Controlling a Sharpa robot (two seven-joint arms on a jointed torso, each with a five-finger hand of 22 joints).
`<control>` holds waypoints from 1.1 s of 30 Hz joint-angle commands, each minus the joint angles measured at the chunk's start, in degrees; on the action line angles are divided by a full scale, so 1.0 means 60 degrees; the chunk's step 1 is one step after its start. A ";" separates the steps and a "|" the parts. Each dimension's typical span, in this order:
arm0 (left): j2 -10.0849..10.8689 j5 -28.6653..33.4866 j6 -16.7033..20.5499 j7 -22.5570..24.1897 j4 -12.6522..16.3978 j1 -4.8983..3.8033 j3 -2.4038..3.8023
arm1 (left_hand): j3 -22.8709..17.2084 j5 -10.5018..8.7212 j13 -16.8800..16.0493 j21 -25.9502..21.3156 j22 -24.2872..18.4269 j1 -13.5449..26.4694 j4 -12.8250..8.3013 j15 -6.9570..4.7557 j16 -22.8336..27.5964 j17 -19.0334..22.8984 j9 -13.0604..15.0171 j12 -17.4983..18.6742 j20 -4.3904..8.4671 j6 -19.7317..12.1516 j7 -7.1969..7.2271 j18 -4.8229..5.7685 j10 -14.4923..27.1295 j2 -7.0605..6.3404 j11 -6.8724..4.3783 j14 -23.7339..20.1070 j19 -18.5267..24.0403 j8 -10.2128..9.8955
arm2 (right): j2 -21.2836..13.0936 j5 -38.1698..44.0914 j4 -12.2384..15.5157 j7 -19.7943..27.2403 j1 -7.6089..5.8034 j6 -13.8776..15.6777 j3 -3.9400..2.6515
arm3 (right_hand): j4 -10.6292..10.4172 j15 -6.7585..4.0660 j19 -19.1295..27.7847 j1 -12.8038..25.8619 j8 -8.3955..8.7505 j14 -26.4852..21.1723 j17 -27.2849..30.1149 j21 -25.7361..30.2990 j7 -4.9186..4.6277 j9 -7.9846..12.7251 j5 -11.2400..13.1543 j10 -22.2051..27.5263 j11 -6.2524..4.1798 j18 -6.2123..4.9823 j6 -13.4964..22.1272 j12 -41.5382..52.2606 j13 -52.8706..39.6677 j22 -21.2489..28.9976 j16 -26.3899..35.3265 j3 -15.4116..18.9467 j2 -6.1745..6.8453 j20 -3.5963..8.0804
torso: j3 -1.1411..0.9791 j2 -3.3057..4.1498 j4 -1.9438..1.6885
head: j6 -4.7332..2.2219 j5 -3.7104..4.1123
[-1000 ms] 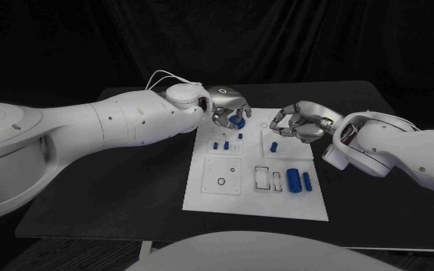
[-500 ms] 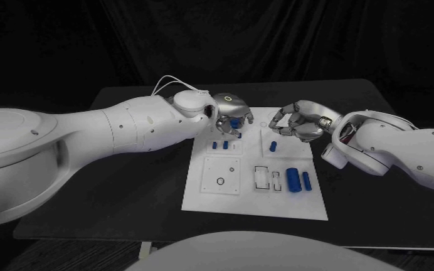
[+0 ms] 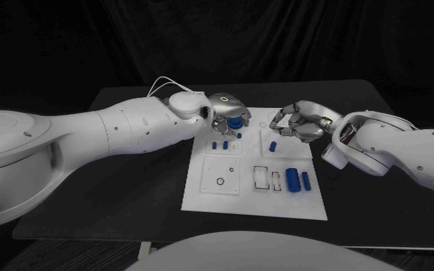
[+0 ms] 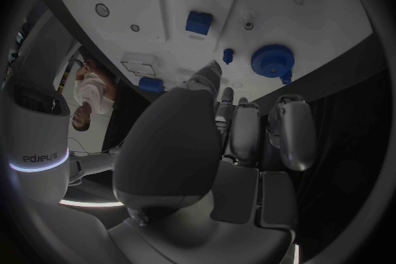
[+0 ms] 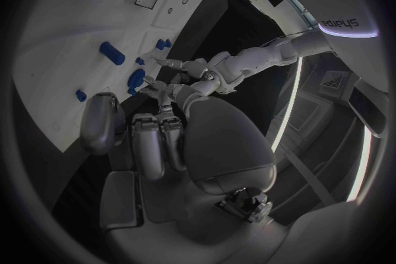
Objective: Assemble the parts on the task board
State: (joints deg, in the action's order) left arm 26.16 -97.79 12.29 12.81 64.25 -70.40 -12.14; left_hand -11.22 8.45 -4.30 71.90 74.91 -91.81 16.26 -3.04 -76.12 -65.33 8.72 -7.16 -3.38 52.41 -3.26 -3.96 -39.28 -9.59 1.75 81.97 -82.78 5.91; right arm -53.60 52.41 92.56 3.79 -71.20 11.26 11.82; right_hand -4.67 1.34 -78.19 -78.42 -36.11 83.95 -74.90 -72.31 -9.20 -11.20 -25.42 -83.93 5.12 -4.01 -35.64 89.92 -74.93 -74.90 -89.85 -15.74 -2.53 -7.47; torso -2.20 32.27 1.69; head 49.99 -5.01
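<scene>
Little shifted since half a second ago — left silver many-fingered hand (image 3: 229,115) a touch further over the far left corner of the white rectangular task board (image 3: 255,205), the round blue knob-like part (image 3: 235,122) still under its fingertips. Seen from the left wrist, round blue part (image 4: 272,61) sitting on the board just beyond the fingertips (image 4: 210,72), a tiny blue peg (image 4: 228,55) beside it; cannot tell whether the fingers actually grasp the round part or merely hover at it. Right silver hand (image 3: 298,122) held over the board's far right edge, fingers curled in toward the thumb, nothing visibly between them. Elsewhere on the board: two small blue pieces (image 3: 219,146) side by side in the left column, a short blue peg (image 3: 273,147) standing right of them, a large blue cylinder (image 3: 293,179) and a slimmer blue rod (image 3: 306,181) lying next to each other near the right edge — all resting on the white board.
</scene>
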 commanded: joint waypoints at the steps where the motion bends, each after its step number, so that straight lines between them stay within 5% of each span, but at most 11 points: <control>1: 0.0047 -0.0056 0.1081 0.0391 0.0065 0.0007 0.0012 | -0.0327 -0.0052 -0.0053 -0.0323 0.1560 -0.0199 -0.0168 -0.0020 -0.0333 -0.0451 0.0057 -0.0390 0.0011 0.0750 -0.0026 -0.0047 -0.0952 0.0394 -0.0001 0.0242 0.0136 0.0236 | -0.0008 0.0043 -0.0004 0.0021 0.0030 -0.0006 -0.0006 | 0.0046 -0.0051 0.0027 -0.0023 0.0040 0.1009 -0.2516 0.0044 0.0007 0.0017 -0.0041 -0.1011 -0.0059 -0.0133 -0.0084 0.0014 -0.2512 -0.1365 -0.0024 -0.0023 0.0078 0.0032 | -0.0001 -0.0001 0.0000 | 0.0002 -0.0005; 2: 0.0069 -0.0056 0.1285 0.0424 0.0071 0.0007 0.0012 | -0.0362 -0.0030 -0.0059 -0.0333 0.1559 -0.0206 -0.0229 -0.0013 -0.0328 -0.0421 0.0106 -0.0477 0.0014 0.1048 -0.0124 -0.0046 -0.1171 0.0456 0.0025 0.0234 0.0134 0.0354 | -0.0007 0.0043 -0.0006 0.0015 0.0031 -0.0014 -0.0006 | 0.0046 -0.0051 0.0027 -0.0023 0.0040 0.1009 -0.2516 0.0044 0.0007 0.0017 -0.0041 -0.1011 -0.0059 -0.0133 -0.0084 0.0014 -0.2512 -0.1365 -0.0024 -0.0023 0.0078 0.0032 | -0.0003 -0.0004 -0.0001 | 0.0002 -0.0002; 3: 0.0091 -0.0056 0.1455 0.0458 0.0074 0.0007 0.0012 | -0.0414 0.0015 -0.0158 -0.0288 0.1577 -0.0196 -0.0383 0.0040 -0.0411 -0.0529 0.0460 -0.0787 -0.0001 0.2110 -0.0191 -0.0032 -0.1873 0.0637 0.0091 0.0281 0.0100 0.0993 | -0.0006 0.0043 -0.0007 0.0011 0.0032 -0.0016 -0.0006 | 0.0046 -0.0051 0.0027 -0.0023 0.0040 0.1009 -0.2516 0.0044 0.0007 0.0017 -0.0041 -0.1011 -0.0059 -0.0133 -0.0084 0.0014 -0.2512 -0.1365 -0.0024 -0.0023 0.0078 0.0032 | -0.0001 -0.0003 -0.0002 | 0.0002 0.0004; 6: 0.0152 -0.0056 0.1752 0.0529 0.0083 0.0006 0.0012 | -0.0575 0.0071 -0.0169 -0.0327 0.1573 -0.0248 -0.0538 0.0034 -0.0416 -0.0498 0.0684 -0.0931 -0.0007 0.2148 -0.0227 -0.0039 -0.2356 0.0724 0.0086 0.0274 0.0097 0.1168 | -0.0008 0.0043 -0.0009 0.0000 0.0035 -0.0027 -0.0006 | 0.0066 -0.0053 0.0027 -0.0048 0.0034 0.1009 -0.2516 0.0049 0.0010 0.0020 -0.0051 -0.1011 -0.0063 -0.0134 -0.0098 0.0014 -0.2512 -0.1364 -0.0024 -0.0038 0.0080 0.0035 | -0.0001 -0.0005 -0.0005 | 0.0002 0.0027; 7: 0.0170 -0.0056 0.1812 0.0532 0.0089 0.0005 0.0012 | -0.0655 0.0070 -0.0101 -0.0380 0.1562 -0.0249 -0.0581 0.0043 -0.0394 -0.0447 0.0731 -0.0834 -0.0012 0.1956 -0.0234 -0.0047 -0.2292 0.0710 0.0092 0.0256 0.0112 0.1122 | -0.0008 0.0043 -0.0010 -0.0003 0.0035 -0.0030 -0.0006 | 0.0066 -0.0053 0.0027 -0.0048 0.0034 0.1009 -0.2516 0.0049 0.0010 0.0020 -0.0051 -0.1011 -0.0063 -0.0134 -0.0098 0.0014 -0.2512 -0.1364 -0.0024 -0.0038 0.0080 0.0035 | -0.0001 -0.0001 -0.0001 | 0.0002 0.0022; 10: 0.0243 -0.0056 0.1913 0.0506 0.0134 0.0003 0.0013 | -0.0676 0.0033 0.0118 -0.0566 0.1521 -0.0053 -0.0637 0.0009 -0.0227 -0.0153 0.0285 -0.0206 -0.0006 0.0381 -0.0156 -0.0079 -0.1176 0.0464 0.0031 0.0147 0.0164 0.0032 | -0.0008 0.0043 -0.0015 -0.0021 0.0037 -0.0048 -0.0006 | 0.0094 -0.0058 0.0025 -0.0080 0.0032 0.1009 -0.2516 0.0052 0.0012 0.0027 -0.0064 -0.1011 -0.0065 -0.0134 -0.0106 0.0014 -0.2512 -0.1365 -0.0024 -0.0055 0.0087 0.0039 | 0.0001 -0.0009 -0.0007 | 0.0002 0.0027; 14: 0.0286 -0.0055 0.1819 0.0488 0.0164 -0.0003 0.0013 | -0.0617 0.0003 0.0094 -0.0524 0.1544 0.0092 -0.0687 -0.0001 -0.0280 -0.0218 0.0023 -0.0192 0.0011 -0.0064 -0.0098 -0.0062 -0.1094 0.0397 0.0037 0.0192 0.0112 -0.0366 | -0.0002 0.0043 -0.0022 -0.0038 0.0039 -0.0070 -0.0005 | 0.0123 -0.0061 0.0024 -0.0112 0.0032 0.1009 -0.2516 0.0056 0.0011 0.0034 -0.0081 -0.1011 -0.0067 -0.0134 -0.0110 0.0014 -0.2512 -0.1365 -0.0024 -0.0073 0.0095 0.0043 | -0.0004 -0.0009 0.0015 | 0.0002 -0.0005; 18: 0.0281 -0.0054 0.1529 0.0468 0.0163 -0.0006 0.0013 | -0.0470 -0.0173 0.0017 -0.0534 0.1554 0.0344 -0.0648 -0.0021 -0.0379 -0.0352 -0.0053 -0.0489 0.0023 0.0150 -0.0093 -0.0058 -0.1634 0.0222 0.0000 0.0233 0.0090 -0.0319 | 0.0010 0.0043 -0.0034 -0.0050 0.0040 -0.0100 -0.0005 | 0.0139 -0.0061 0.0027 -0.0128 0.0032 0.1009 -0.2516 0.0064 0.0011 0.0038 -0.0091 -0.1011 -0.0067 -0.0135 -0.0112 0.0014 -0.2512 -0.1363 -0.0024 -0.0081 0.0101 0.0044 | 0.0001 -0.0003 -0.0007 | 0.0002 0.0035; 22: 0.0242 -0.0054 0.1031 0.0237 0.0149 -0.0007 0.0013 | -0.0044 -0.0608 -0.0003 -0.0581 0.1554 0.0765 -0.0408 0.0032 -0.0488 -0.0495 -0.0322 -0.0493 0.0001 -0.0665 -0.0074 -0.0053 -0.1519 0.0016 0.0099 0.0246 0.0086 -0.0406 | 0.0019 0.0043 -0.0052 -0.0061 0.0042 -0.0127 -0.0005 | 0.0148 -0.0062 0.0026 -0.0137 0.0032 0.1009 -0.2516 0.0063 0.0011 0.0040 -0.0096 -0.1011 -0.0067 -0.0135 -0.0115 0.0014 -0.2512 -0.1364 -0.0024 -0.0086 0.0104 0.0045 | -0.0007 -0.0010 0.0006 | 0.0002 0.0037; 27: 0.0135 -0.0054 0.0475 -0.0055 0.0070 -0.0007 0.0013 | 0.0119 -0.0658 -0.0169 -0.0628 0.1552 0.0725 -0.0366 0.0137 -0.0537 -0.0532 -0.0555 -0.0702 -0.0090 -0.1556 -0.0171 -0.0054 -0.1710 0.0027 0.0244 0.0229 0.0089 -0.0400 | 0.0015 0.0043 -0.0053 -0.0068 0.0043 -0.0134 -0.0005 | 0.0160 -0.0063 0.0028 -0.0149 0.0027 0.1009 -0.2516 0.0069 0.0011 0.0042 -0.0107 -0.1011 -0.0068 -0.0136 -0.0126 0.0014 -0.2512 -0.1363 -0.0024 -0.0093 0.0107 0.0046 | -0.0007 -0.0002 0.0003 | 0.0002 0.0041; 33: -0.0048 -0.0054 0.0092 -0.0166 -0.0087 -0.0006 0.0013 | 0.0081 -0.0568 -0.0679 -0.0664 0.1553 0.0514 -0.0446 0.0209 -0.0609 -0.0592 -0.0464 -0.1429 -0.0151 -0.0901 -0.0630 -0.0058 -0.2242 0.0147 0.0346 0.0208 0.0102 -0.0128 | 0.0025 0.0043 -0.0055 -0.0066 0.0044 -0.0137 -0.0005 | 0.0167 -0.0063 0.0023 -0.0156 0.0025 0.1009 -0.2516 0.0063 0.0011 0.0043 -0.0113 -0.1011 -0.0068 -0.0134 -0.0132 0.0014 -0.2512 -0.1366 -0.0024 -0.0097 0.0111 0.0047 | 0.0006 0.0008 0.0007 | 0.0002 0.0043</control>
State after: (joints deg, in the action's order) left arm 26.08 -98.06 15.87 12.76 63.82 -70.40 -12.13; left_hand -10.75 4.81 -8.19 68.23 74.91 -88.34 14.00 -2.19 -79.60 -68.89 5.83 -15.49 -3.97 46.64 -6.88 -3.96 -52.61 -8.70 3.69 83.10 -82.08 5.00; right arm -53.47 52.42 92.20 3.72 -71.06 10.86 11.82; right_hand -4.03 1.34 -78.19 -79.02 -36.11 83.95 -74.91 -72.09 -9.21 -11.03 -25.92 -83.93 5.12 -4.02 -36.05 89.92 -74.93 -74.94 -89.86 -16.38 -1.95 -7.47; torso -2.21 32.28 1.70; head 49.99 -4.70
